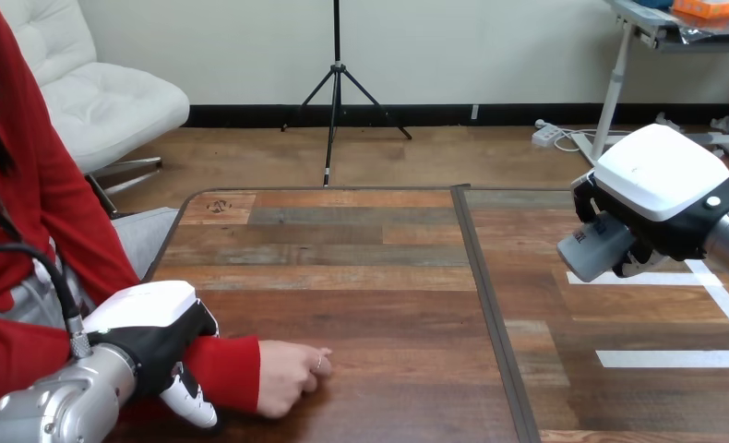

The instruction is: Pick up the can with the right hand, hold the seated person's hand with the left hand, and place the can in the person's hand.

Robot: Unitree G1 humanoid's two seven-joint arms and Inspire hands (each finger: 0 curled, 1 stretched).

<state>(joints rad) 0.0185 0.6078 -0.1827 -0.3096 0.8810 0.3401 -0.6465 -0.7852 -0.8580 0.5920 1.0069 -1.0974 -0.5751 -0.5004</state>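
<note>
Head view puts you roughly at the midpoint of the job. Your right hand [665, 185] is at the far right, raised off the table [361, 277], with its fingers wrapped around the grey can [596, 247]. The can lies tilted on its side in that grip and is clear of the wood, so you can treat the pick-up as done. Your left hand [158, 341] sits at the lower left, on top of the person's forearm [227, 369] just behind the wrist. Its fingers curl down over the near side of the red sleeve, which looks like a hold on the arm rather than on the hand itself. The person's hand [292, 374] rests on the table just beyond your left hand, loosely closed and knuckles up, so no open palm is on offer. The can is well apart from it, across the seam between the two tabletops. What you have left, by my reading, is carrying the can over to the left, getting that palm open and turned up, and setting the can into it.
</note>
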